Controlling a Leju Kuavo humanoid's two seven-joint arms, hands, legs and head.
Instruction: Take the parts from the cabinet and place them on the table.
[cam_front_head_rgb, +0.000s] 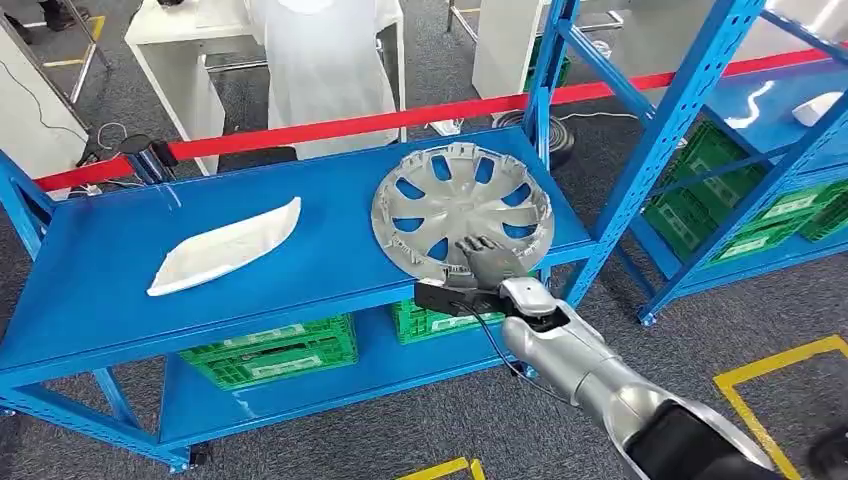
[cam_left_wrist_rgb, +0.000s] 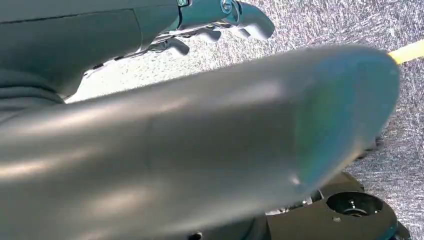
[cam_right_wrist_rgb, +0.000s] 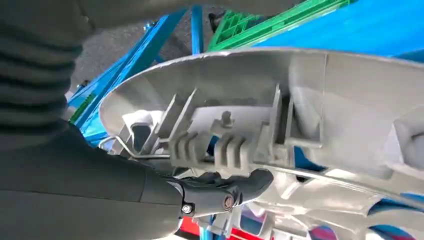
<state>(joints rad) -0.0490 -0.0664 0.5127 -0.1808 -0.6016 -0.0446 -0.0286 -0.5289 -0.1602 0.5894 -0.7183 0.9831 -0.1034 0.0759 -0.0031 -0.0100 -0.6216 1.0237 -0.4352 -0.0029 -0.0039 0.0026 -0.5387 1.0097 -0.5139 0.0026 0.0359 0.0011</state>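
Silver spoked hubcap (cam_front_head_rgb: 462, 206), ribbed rim under right hand (cam_front_head_rgb: 490, 262)

Left hand (cam_left_wrist_rgb: 220, 22), fingers (cam_left_wrist_rgb: 177, 46) curled, hangs over speckled grey carpet (cam_left_wrist_rgb: 325, 22).

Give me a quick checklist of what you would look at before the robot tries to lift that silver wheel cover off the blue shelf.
1. Right hand on the wheel cover: ok, it rests on the near rim, and the right wrist view shows a finger against the ribbed inside.
2. Firm grip: cannot tell, the fingers are not seen closing round the rim.
3. Cover flat on the shelf: ok in the head view.
4. White part out of the way: ok, it lies apart, further left on the shelf.
5. Shelf post beside the cover: not ok, it stands close on the right and could catch a swing.
6. Left hand free: ok, it holds nothing.
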